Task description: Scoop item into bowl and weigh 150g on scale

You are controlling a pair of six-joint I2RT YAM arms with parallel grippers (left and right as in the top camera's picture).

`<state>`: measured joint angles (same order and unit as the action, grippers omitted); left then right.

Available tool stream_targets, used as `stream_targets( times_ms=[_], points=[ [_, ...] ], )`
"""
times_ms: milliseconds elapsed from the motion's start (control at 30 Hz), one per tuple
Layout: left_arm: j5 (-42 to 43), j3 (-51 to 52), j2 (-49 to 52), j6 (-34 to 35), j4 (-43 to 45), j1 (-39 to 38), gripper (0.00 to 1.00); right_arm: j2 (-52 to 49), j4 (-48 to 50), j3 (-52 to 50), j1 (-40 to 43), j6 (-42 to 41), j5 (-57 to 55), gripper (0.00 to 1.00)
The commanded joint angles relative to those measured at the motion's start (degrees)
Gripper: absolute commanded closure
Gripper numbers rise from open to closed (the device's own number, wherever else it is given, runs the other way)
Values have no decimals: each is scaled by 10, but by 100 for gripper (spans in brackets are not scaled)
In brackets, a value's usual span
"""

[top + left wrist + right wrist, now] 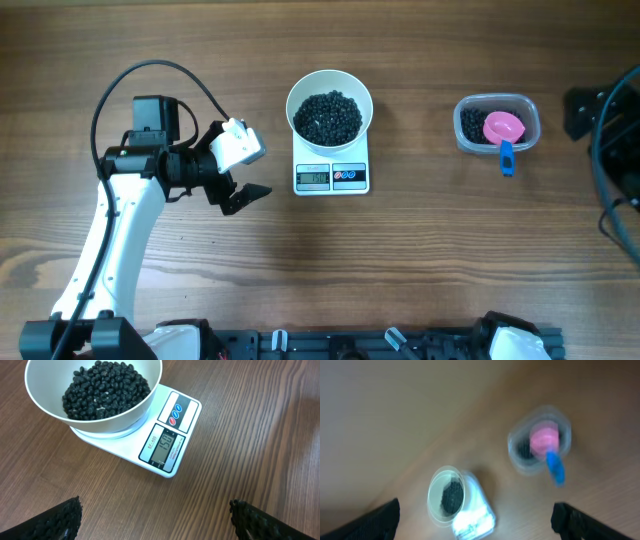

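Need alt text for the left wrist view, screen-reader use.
A white bowl filled with small black beans sits on a white kitchen scale whose display appears to read 150, on a wooden table. The left hand's two black fingertips show at the bottom corners, wide open and empty.

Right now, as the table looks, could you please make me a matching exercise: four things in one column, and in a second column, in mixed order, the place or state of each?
Things:
1. bowl
2. scale
3. pink scoop
4. left claw

Places or states:
A. open, holding nothing
B. lying in the clear tub
C. directly on the wooden table, carrying the bowl
D. on the scale, holding the black beans

Right pairs: 1-D, 2-C, 3-B, 4-A.
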<state>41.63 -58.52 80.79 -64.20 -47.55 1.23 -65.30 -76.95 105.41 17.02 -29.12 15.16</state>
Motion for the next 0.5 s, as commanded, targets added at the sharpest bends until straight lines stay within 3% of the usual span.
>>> stream_targets(
  times_ms=[0,367,467],
  points=[
    [3,-3,2,3,0,2,0,80,92,-72,-3,128,-72,0],
    [3,-3,2,3,0,2,0,423,642,-675,-3,123,-96,0],
    [3,-3,2,3,0,2,0,488,741,-793,-3,106,-97,0]
  ],
)
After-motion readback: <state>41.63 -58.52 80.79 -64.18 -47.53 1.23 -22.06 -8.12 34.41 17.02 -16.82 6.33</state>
